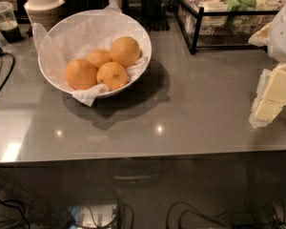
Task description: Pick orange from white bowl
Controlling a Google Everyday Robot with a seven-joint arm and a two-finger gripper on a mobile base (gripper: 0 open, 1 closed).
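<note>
The bowl (124,25) sits on the bench (195,109) toward the back left — four fruits in it, the orange (125,50) at their back right. A lidded cup (43,1) stands behind the bowl, a rack (229,13) at the back right. The gripper (270,100) hangs at the right edge, well apart.

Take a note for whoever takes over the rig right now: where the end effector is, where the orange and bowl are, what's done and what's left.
End effector: at the right edge of the camera view, above the grey table, well away from the bowl and holding nothing.
White bowl: rear left of the table, lined with tissue paper, four oranges inside.
Orange: the largest one, at the right rear of the pile, resting against its neighbours.
Done: nothing yet; the orange is untouched.
Left: move left to the bowl, come down on the orange, grasp it and lift it clear.
</note>
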